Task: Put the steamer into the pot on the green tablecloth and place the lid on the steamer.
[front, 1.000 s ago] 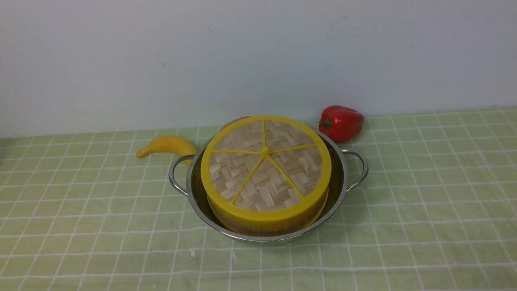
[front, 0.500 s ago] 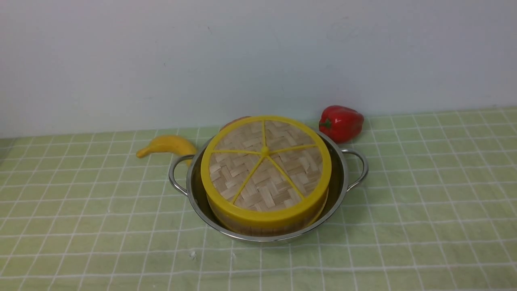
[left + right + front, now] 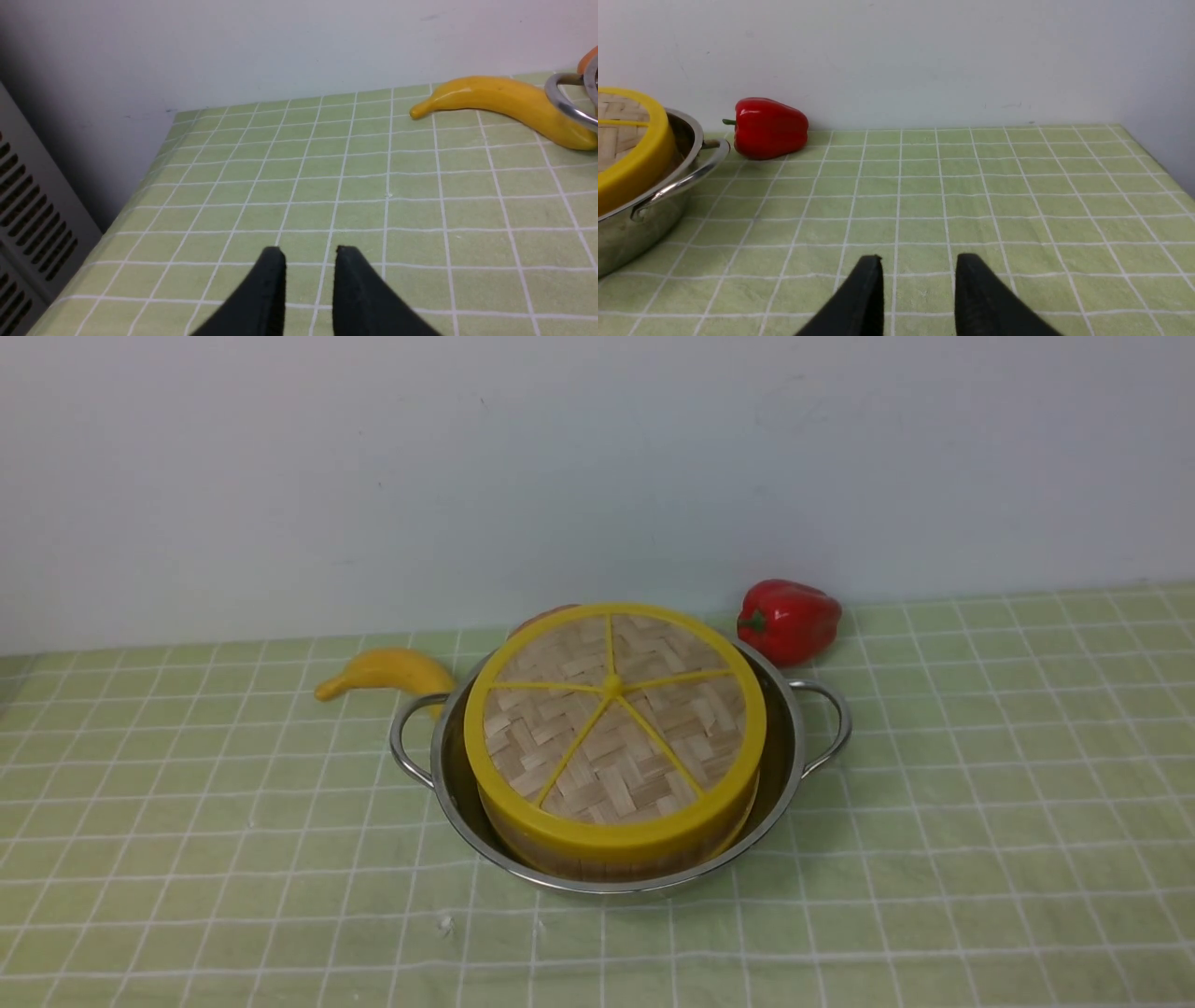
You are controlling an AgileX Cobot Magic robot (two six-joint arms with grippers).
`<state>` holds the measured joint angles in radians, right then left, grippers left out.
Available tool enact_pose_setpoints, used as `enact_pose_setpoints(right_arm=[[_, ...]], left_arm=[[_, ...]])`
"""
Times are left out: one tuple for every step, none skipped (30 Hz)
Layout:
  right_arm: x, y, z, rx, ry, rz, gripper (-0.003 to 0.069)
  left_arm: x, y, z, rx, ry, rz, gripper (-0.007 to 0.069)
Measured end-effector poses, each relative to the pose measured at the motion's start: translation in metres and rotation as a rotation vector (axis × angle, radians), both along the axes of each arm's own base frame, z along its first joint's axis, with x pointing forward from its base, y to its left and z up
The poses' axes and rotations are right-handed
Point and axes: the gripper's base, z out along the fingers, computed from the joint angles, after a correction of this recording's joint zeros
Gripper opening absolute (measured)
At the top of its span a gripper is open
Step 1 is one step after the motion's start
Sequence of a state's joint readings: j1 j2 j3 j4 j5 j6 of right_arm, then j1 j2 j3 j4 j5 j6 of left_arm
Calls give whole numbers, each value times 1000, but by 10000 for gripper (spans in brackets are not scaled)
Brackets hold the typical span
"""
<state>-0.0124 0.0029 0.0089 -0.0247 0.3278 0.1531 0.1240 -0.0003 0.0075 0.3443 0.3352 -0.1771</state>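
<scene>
Lid [image 3: 635, 761] caps the steamer [image 3: 607, 870], and the steamer sits inside the pot [image 3: 621, 889] on the green tablecloth [image 3: 934, 859], around the middle of the bench. We see no shift in any of these over the last second: lid, steamer and pot match the slightly earlier front views. To us that steadiness suggests that the placing is done and the stack bears its own weight.

Our left claw [image 3: 308, 252] stands open, its fingers apart over the cloth with nothing between them. Our right claw [image 3: 920, 259] is also open and holds nothing. Both are away from the pot, and neither arm shows in the front view, so we judge that no further move on the stack is needed beyond keeping clear of it.

The lid's yellow rim looks evenly seated along the near side; its far underside is hidden, so we cannot confirm the fit there. Both the left handle [image 3: 396, 737] and the right handle [image 3: 846, 723] are free. The banana [image 3: 397, 669] lies at the far left of the pot, partly behind that handle, and the red bell pepper [image 3: 794, 623] lies at its far right. A reddish thing peeks out behind the lid, too covered to name. We find no brand, label or readable writing.
</scene>
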Motion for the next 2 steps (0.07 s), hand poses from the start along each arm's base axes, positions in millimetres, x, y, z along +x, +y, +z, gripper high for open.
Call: enact_pose_setpoints(right_arm=[[0, 0, 0, 0, 0, 0, 240], [0, 0, 0, 0, 0, 0, 240]], left_arm=[[0, 0, 0, 0, 0, 0, 157], [0, 0, 0, 0, 0, 0, 158]])
